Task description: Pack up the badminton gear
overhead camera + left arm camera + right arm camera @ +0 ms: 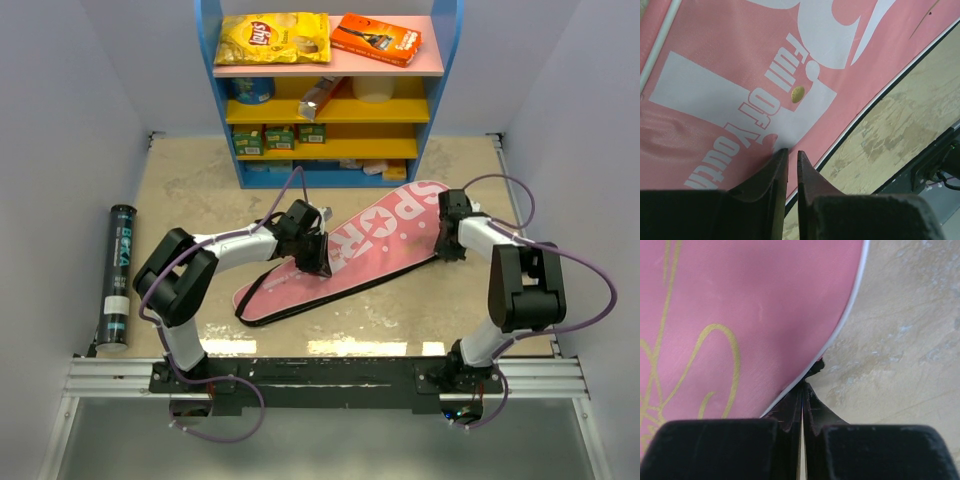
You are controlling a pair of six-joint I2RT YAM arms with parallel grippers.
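The pink racket-shaped bag (370, 255) lettered SPORT lies slantwise on the table and fills much of the left wrist view (715, 60) and the right wrist view (740, 315). My left gripper (318, 262) stands over the bag's narrow middle near its front edge. Its jaws (792, 152) are a thin gap apart with nothing between them. My right gripper (448, 225) is at the wide end's right rim, shut (802, 385) on a small black zipper tab (815, 367) at the white piping. The long black tube (118, 275) lies at the far left, apart from both arms.
A blue shelf unit (207, 40) stands at the back, with a yellow crisp packet (273, 38) and an orange box (376, 37) on its top. Grey walls close in on both sides. The arms' metal rail (320, 378) runs along the near edge.
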